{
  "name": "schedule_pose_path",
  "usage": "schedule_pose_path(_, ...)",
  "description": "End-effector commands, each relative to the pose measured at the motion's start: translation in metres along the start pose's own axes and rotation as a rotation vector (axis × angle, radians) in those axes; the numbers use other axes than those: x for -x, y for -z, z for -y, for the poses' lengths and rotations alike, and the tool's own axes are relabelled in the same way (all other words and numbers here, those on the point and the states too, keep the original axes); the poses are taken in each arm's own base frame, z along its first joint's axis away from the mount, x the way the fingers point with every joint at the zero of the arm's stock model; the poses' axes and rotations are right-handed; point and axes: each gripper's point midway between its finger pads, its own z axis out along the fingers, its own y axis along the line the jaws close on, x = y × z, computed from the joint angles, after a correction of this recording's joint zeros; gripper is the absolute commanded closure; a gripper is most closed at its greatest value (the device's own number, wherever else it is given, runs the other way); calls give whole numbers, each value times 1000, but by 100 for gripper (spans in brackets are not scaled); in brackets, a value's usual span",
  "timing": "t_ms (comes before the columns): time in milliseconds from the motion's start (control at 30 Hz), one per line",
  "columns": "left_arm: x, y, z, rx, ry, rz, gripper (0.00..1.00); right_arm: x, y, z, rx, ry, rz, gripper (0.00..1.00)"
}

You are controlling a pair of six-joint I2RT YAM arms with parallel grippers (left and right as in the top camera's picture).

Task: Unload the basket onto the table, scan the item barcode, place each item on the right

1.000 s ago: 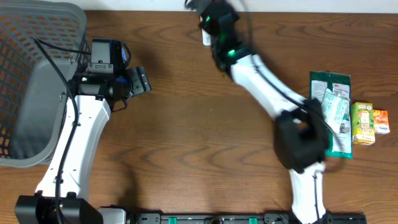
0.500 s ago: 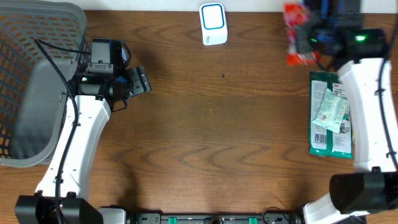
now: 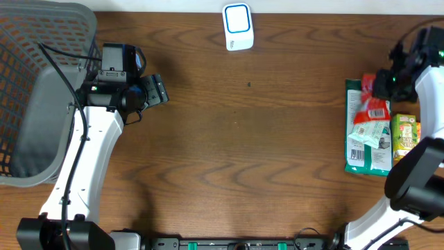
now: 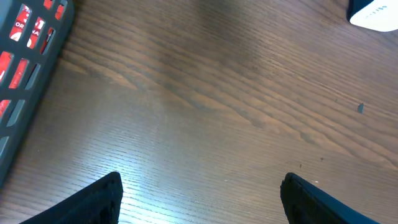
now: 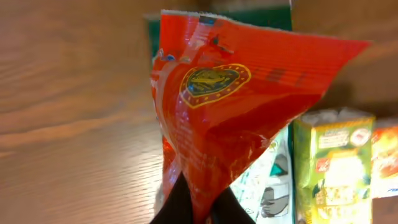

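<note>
Right end effector point(image 5: 196, 208) is at the far right of the bench point(image 3: 263, 139), over the pile of goods. Jaws nearly closed, pinching the narrow bottom corner of the red packet point(image 5: 230, 106). In the right wrist view the packet fans out away from the fingers and shows a gold oval emblem; no barcode can be made out on this face.

From overhead the red packet point(image 3: 369, 110) sits over the upper part of the green packets point(image 3: 355, 163); can't tell if it touches them. A whitish packet point(image 3: 368, 135) lies on the green ones, just below the red one. The yellow-green carton point(image 3: 404, 135) is just beside the pile on its right.

Scanner point(image 3: 237, 26), white with a blue outline, is at the top centre edge of the bench, well apart from the red packet.

Left end effector point(image 4: 202, 199) has its jaws wide apart and nothing between them, bare wood underneath. It's on the left side of the bench, near the grey basket point(image 3: 41, 90). In the left wrist view, red items show through the basket slats, and a corner of the scanner shows at top right.
</note>
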Motion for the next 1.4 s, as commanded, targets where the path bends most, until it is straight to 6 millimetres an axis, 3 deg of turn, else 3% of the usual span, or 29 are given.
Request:
schedule_pose_path(0, 6, 3, -1, 10, 1, 16, 18, -8, -7, 13, 9, -52, -32, 34)
schedule_pose_path(33, 6, 3, -1, 10, 1, 16, 18, -10, -7, 15, 7, -58, -37, 24)
schedule_pose_path(167, 6, 3, -1, 10, 1, 16, 18, -8, -3, 25, 1, -79, -24, 1)
schedule_pose_path(300, 7, 3, -1, 8, 2, 19, 18, -5, 8, 23, 42, -94, -22, 1)
schedule_pose_path(567, 8, 3, 0, 5, 1, 24, 18, 10, 27, -22, 310, -91, 24, 1)
schedule_pose_path(700, 18, 4, 4, -13, 3, 62, 18, 14, 42, -56, 526, -90, 44, 1)
schedule_pose_path(767, 15, 5, 15, -76, 30, 40, 28, 15, 44, -59, 551, -90, 44, 1)
schedule_pose_path(833, 9, 8, 34, -182, -39, 11, 31, 14, 44, -59, 551, -92, 40, 1)
schedule_pose_path(900, 10, 14, 38, -196, -55, 11, 45, 11, 44, -60, 552, -97, 27, 1)
schedule_pose_path(933, 12, 20, 39, -196, -54, 11, 47, 9, 44, -60, 553, -100, 18, 1)
schedule_pose_path(1067, 37, 69, 35, -115, -49, 64, 47, 2, 44, -62, 556, -108, -13, 1)
schedule_pose_path(1200, 82, 154, 22, -27, -24, 247, 45, -4, 45, -64, 558, -115, -41, 1)
schedule_pose_path(1300, 111, 211, -2, 31, 37, 401, 45, -5, 45, -64, 558, -117, -44, 1)
schedule_pose_path(1367, 125, 238, -23, 71, 85, 482, 45, -5, 45, -64, 558, -117, -44, 1)
